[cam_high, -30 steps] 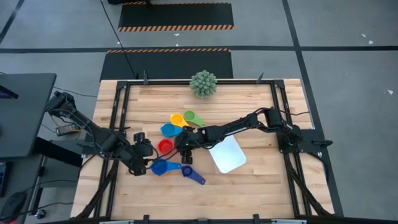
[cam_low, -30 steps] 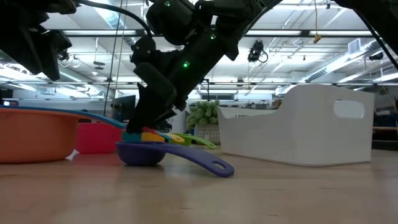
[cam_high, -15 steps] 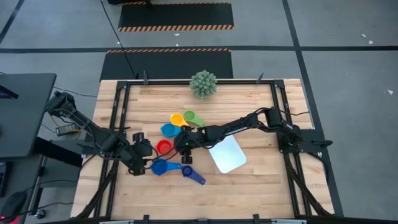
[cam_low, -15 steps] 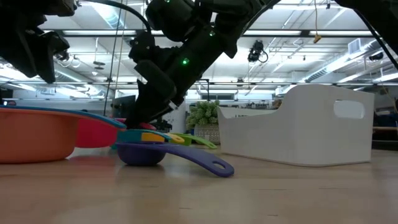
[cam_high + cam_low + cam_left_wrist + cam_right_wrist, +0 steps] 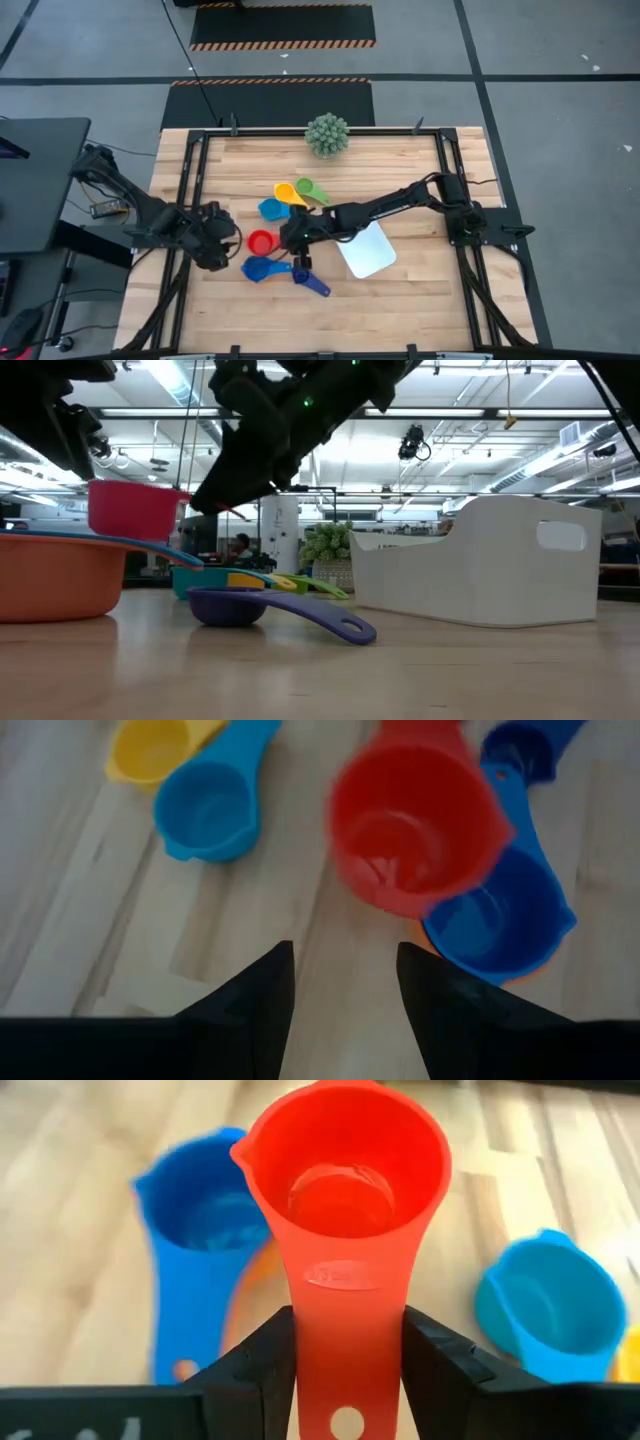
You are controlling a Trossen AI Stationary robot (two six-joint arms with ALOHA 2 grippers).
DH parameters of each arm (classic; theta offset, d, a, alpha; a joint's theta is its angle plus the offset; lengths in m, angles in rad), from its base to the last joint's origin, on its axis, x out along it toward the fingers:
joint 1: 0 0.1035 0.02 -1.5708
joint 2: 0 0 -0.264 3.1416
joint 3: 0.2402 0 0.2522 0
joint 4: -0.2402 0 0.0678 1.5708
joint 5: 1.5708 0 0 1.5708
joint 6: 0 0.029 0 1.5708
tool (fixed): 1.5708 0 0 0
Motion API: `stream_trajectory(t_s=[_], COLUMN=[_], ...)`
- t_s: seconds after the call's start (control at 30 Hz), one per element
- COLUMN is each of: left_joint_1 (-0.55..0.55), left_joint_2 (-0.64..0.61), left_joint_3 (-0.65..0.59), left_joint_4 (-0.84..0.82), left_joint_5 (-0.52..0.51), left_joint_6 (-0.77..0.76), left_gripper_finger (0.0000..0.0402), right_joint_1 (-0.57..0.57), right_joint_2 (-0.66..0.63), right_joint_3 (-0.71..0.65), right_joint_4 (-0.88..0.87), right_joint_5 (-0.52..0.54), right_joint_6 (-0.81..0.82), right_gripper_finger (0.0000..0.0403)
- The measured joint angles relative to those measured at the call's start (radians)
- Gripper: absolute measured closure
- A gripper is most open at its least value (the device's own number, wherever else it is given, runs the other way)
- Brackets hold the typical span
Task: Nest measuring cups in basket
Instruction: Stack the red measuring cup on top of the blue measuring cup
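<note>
Dark blue cup [image 5: 232,605] nearest in low view, on table [image 5: 400,290], handle toward camera. Orange cup [image 5: 50,575] beside it, blue cup [image 5: 258,268] nested on top. Right claw [image 5: 292,240] clamped on handle of red cup [image 5: 345,1180], cup lifted clear of table, level. Left claw [image 5: 340,985] empty, fingers apart, hovering just beside red cup. Light blue cup [image 5: 270,208], yellow cup [image 5: 285,192], green cup [image 5: 306,187] farther back. Basket [image 5: 364,249] on table near right arm, no cups inside. Plant [image 5: 327,134] at far edge.

No readable text anywhere.
</note>
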Motion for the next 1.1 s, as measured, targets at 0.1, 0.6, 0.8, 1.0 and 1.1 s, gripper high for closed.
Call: stream_trajectory(t_s=[0.1,0.6,0.8,1.0,1.1], left_joint_1=[0.0,0.001,0.0,0.0,0.0], left_joint_2=[-0.032,-0.065,-0.064,-0.064,-0.064], left_joint_3=[0.0,0.0,0.0,0.0,0.0], left_joint_4=[-0.01,0.031,0.032,0.032,0.032], left_joint_5=[-0.028,-0.067,-0.055,-0.054,-0.05], left_joint_6=[-0.021,-0.048,-0.047,-0.048,-0.047], left_gripper_finger=[0.0219,0.0219,0.0219,0.0219,0.0219], right_joint_1=[0.024,0.089,0.095,0.093,0.088], right_joint_2=[0.0,0.066,0.062,0.062,0.062], right_joint_3=[0.01,0.015,0.016,0.017,0.017], right_joint_4=[-0.002,0.134,0.095,0.105,0.107], right_joint_5=[0.0,0.004,0.018,-0.025,-0.058], right_joint_6=[0.001,0.106,0.117,0.114,0.123], right_gripper_finger=[0.0247,0.0247,0.0246,0.0215,0.0186])
